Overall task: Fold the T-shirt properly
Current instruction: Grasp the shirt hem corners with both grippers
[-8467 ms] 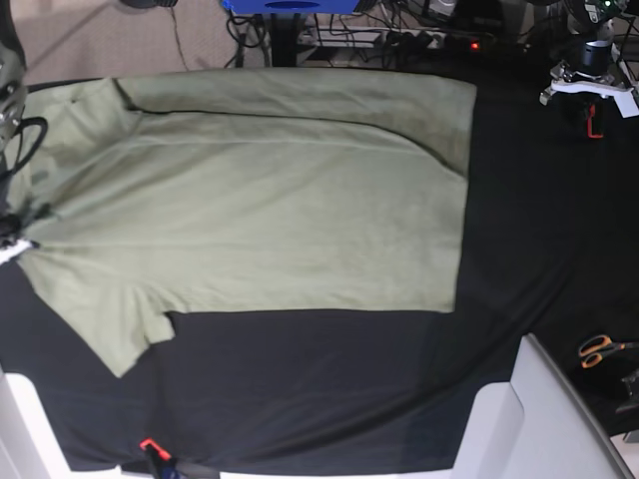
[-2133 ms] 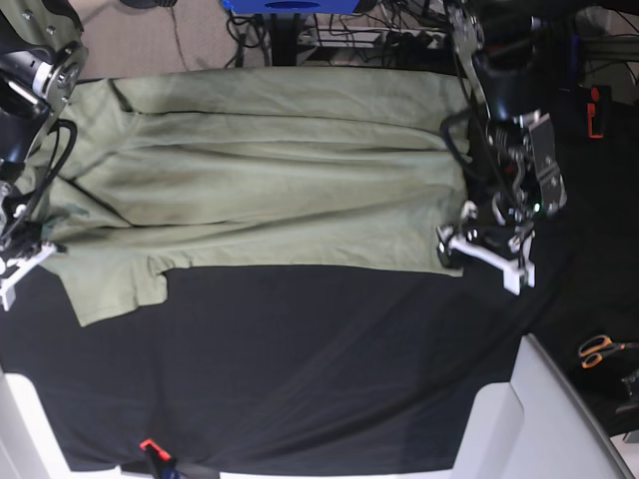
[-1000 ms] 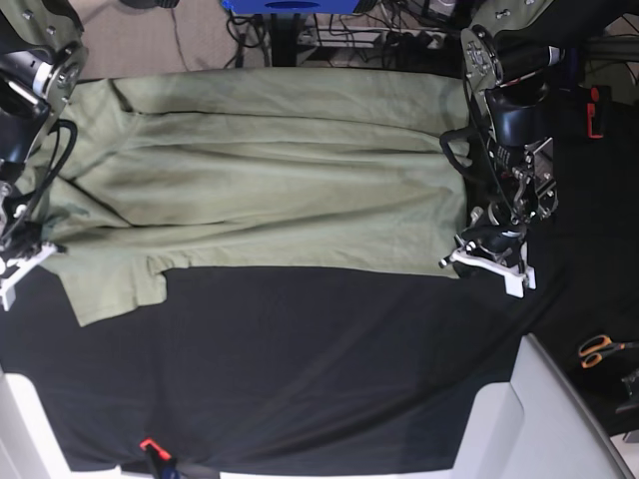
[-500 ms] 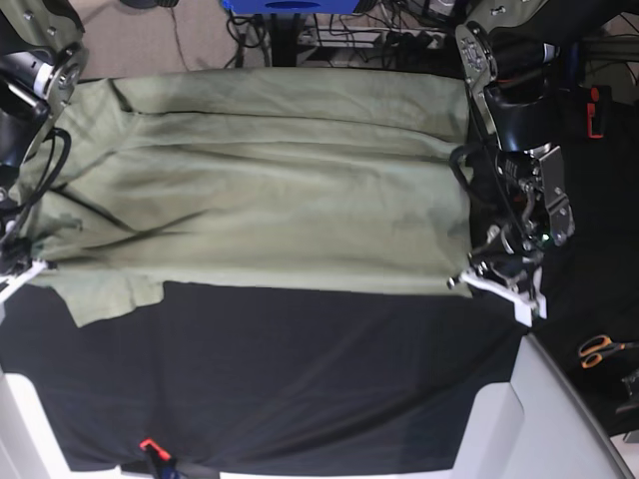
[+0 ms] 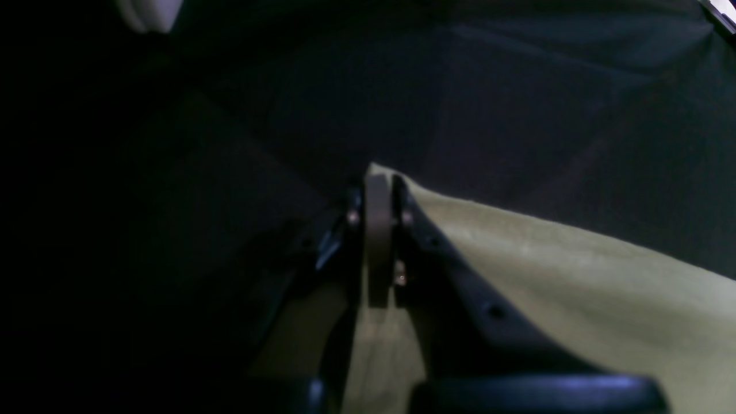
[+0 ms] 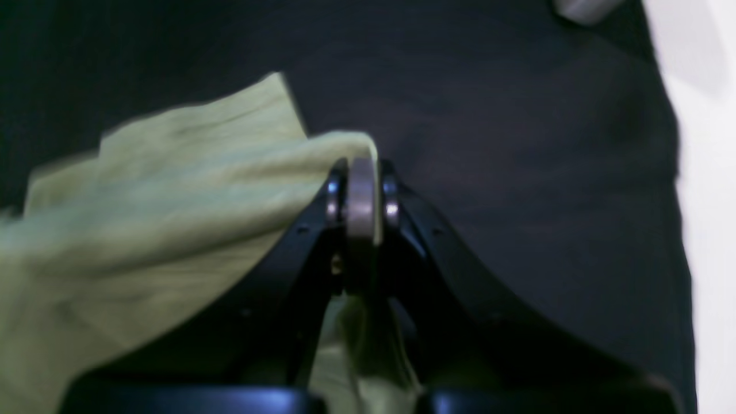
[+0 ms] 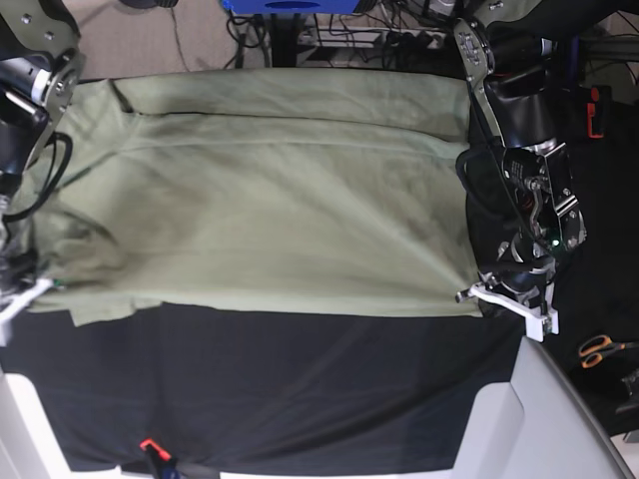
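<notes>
Black table cloth [image 7: 300, 389], T-shirt [image 7: 270, 200] spread, scissors [image 7: 599, 349] at edge

left pincer [image 7: 477, 296] clamped, right pincer [image 7: 22, 291] clamped

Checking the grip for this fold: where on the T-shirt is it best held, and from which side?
By the far edge's two end corners, coming from the table's ends, as now: left gripper and right gripper pinch the T-shirt there, and the edge runs taut and straight between them.
</notes>
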